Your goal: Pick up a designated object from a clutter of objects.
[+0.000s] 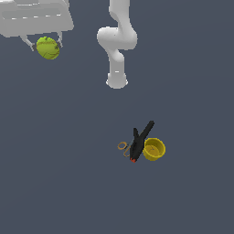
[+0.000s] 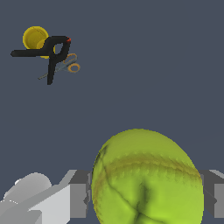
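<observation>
The designated object, a yellow-green ball (image 1: 48,48) with faint seam lines, hangs high at the exterior view's upper left, held between the fingers of my gripper (image 1: 47,44), which is shut on it. In the wrist view the ball (image 2: 146,179) fills the near part of the picture, with a grey finger (image 2: 78,194) on either side. What is left of the clutter lies far off on the floor: a yellow cup (image 1: 154,149), a black elongated tool with a red tip (image 1: 140,139) and a tan ring-handled item (image 1: 123,146).
The arm's white base (image 1: 117,77) and lower links stand at the back centre of the exterior view. The dark grey floor (image 1: 59,173) spreads around the small group, which the wrist view shows as the cup (image 2: 35,38), black tool (image 2: 52,52) and ring-handled item (image 2: 72,66).
</observation>
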Controlling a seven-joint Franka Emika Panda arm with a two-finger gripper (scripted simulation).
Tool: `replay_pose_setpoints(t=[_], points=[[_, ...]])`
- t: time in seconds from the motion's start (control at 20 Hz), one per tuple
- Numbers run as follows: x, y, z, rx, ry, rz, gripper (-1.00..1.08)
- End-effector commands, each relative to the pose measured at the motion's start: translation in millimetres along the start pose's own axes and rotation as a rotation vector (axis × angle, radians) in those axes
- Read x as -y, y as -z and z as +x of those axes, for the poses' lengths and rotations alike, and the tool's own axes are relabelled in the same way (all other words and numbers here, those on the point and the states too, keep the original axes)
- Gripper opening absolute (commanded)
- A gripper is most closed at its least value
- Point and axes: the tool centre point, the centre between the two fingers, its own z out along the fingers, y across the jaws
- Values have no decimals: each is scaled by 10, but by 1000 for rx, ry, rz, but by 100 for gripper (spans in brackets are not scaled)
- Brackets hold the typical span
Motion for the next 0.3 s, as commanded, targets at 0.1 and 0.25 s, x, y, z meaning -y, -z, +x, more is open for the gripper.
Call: replay_pose_setpoints(t=[0.1, 0.25], points=[[-16, 33, -4, 0, 1, -1, -100], [-11, 16, 5, 0, 1, -1, -100]])
